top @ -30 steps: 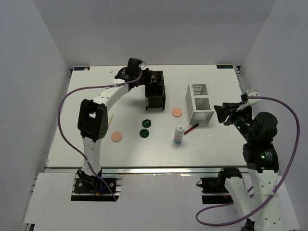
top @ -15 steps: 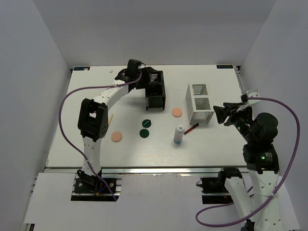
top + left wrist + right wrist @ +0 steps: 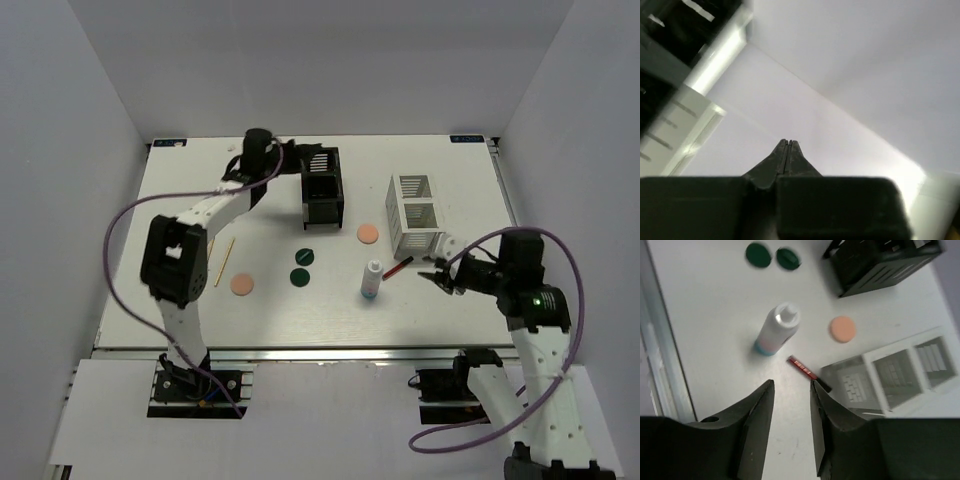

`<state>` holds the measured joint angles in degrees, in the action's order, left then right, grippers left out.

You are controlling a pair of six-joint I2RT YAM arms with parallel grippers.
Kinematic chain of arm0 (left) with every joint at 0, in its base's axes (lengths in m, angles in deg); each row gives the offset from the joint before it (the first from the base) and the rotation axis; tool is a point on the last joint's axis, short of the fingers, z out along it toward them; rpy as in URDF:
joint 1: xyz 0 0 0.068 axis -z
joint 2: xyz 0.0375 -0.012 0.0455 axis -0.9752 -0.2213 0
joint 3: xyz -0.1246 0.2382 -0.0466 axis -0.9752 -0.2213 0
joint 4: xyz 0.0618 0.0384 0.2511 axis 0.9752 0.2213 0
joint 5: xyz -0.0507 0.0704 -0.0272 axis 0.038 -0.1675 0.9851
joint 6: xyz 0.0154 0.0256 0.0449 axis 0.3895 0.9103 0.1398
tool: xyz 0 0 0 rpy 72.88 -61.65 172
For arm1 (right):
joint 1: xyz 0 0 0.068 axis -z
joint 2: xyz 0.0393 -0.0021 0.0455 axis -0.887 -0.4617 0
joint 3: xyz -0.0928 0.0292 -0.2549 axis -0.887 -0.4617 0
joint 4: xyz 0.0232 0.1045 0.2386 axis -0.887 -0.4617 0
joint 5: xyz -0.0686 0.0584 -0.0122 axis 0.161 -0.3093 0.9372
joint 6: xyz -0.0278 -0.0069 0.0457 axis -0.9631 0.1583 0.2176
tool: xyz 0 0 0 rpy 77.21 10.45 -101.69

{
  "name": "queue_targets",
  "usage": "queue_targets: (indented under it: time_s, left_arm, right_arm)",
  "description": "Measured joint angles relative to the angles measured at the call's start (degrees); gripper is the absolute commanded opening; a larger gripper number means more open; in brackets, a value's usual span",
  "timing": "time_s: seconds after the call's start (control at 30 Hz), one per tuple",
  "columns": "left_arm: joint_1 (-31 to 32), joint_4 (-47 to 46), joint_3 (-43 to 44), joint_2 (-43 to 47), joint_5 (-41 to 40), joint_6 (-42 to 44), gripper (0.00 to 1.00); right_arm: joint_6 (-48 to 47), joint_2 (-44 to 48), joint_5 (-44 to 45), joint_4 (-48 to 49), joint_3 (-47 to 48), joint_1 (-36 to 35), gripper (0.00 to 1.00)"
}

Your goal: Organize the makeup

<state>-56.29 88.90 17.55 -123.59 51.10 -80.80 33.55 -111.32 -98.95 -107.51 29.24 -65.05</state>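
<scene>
- Left gripper (image 3: pixel 787 143), upper left of the top view beside the black box (image 3: pixel 322 187): jaws pressed together, empty.
- Tan stick (image 3: pixel 224 262), left of centre: long axis nearly up-and-down in frame, top leaning right.
- Bottle (image 3: pixel 373 279) stands at centre.
- Red pencil (image 3: pixel 399 267), just right of the bottle: slants from lower left up to the white box (image 3: pixel 416 213), dark end at the box.
- Right gripper (image 3: pixel 437 272), right of the pencil: jaws partly apart, holding nothing.

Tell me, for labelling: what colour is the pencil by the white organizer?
Red pencil with black end; right wrist view.
</scene>
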Motion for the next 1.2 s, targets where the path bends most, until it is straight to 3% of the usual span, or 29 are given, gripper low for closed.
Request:
queue_targets:
  time_s: [0.07, 0.1, 0.13, 0.23, 0.27, 0.3, 0.33, 0.57, 0.7, 0.87, 1.2]
  left_arm:
    - [-1.92, -13.31, -10.86, 6.82, 1.88, 0.35, 0.28]
    - [-3.17, -20.44, -15.93, 10.08, 2.67, 0.39, 0.46]
    - [-4.39, -27.21, -20.31, 12.66, 3.56, 0.37, 0.51]
    - [-9.6, -44.41, -34.14, 21.49, 7.15, 1.14, 0.61]
    - [-11.32, -47.3, -37.7, 24.13, 8.41, 2.29, 0.62]
    - [-13.22, -48.96, -41.2, 27.23, 9.88, 4.02, 0.63]
    - [-14.36, -49.05, -43.6, 30.03, 11.17, 6.71, 0.64]
    - [-14.32, -29.42, -50.56, 53.0, 16.48, 30.21, 0.69]
    - [-14.4, -21.07, -53.7, 61.68, 16.94, 37.94, 0.69]
    - [-14.45, -9.64, -57.72, 66.79, 16.55, 43.85, 0.7]
    - [-14.45, 0.31, -57.92, 71.76, 15.02, 50.34, 0.7]
  right_arm:
    - [-11.85, -5.35, -0.61, -7.56, 0.04, 0.0, 0.41]
    - [-17.68, -8.55, -0.57, -10.95, 0.04, 0.02, 0.44]
    - [-22.4, -11.3, -0.22, -13.66, 0.04, 0.02, 0.46]
    - [-32.57, -17.68, 1.73, -16.85, -0.55, -0.26, 0.53]
    - [-35.06, -18.86, 2.86, -17.16, -0.79, -0.61, 0.6]
    - [-36.98, -19.87, 3.8, -17.03, -1.01, -1.16, 0.75]
    - [-38.32, -20.92, 4.83, -16.81, -1.29, -2.01, 0.76]
    - [-40.72, -27.89, 11.54, -9.33, -4.59, -10.05, 0.65]
    - [-38.21, -30.6, 15.32, -1.99, -6.16, -14.25, 0.6]
    - [-33.53, -34.42, 19.5, 6.67, -6.34, -15.96, 0.57]
    - [-29.38, -41.7, 21.0, 12.96, -5.33, -16.22, 0.56]
